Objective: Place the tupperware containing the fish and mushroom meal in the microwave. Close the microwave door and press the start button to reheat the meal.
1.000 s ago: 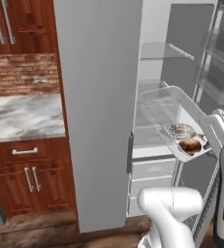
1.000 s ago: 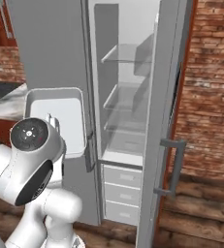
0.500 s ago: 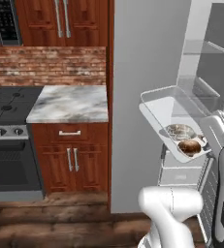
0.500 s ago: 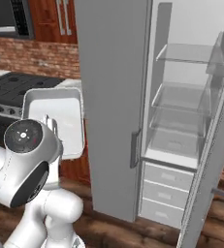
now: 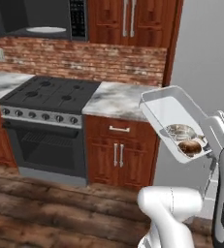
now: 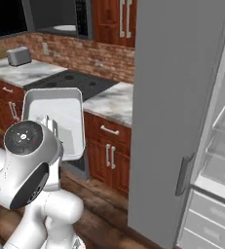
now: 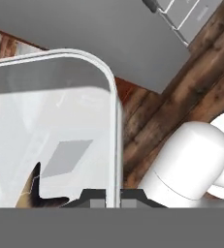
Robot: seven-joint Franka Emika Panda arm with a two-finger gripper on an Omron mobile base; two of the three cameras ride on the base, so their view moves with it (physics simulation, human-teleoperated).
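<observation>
the gripper (image 7: 112,194) is clamped on the rim of the tupperware (image 5: 168,114), held in the air; the fish and mushroom meal (image 5: 185,140) lies at the container's gripper end.

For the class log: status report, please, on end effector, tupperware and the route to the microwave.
End effector shut on tupperware rim. Meal inside, container tilted, held above floor. Microwave open over stove; nothing seen blocking.

No text, label or number can be read anywhere, except the word FRANKA on the arm.
</observation>
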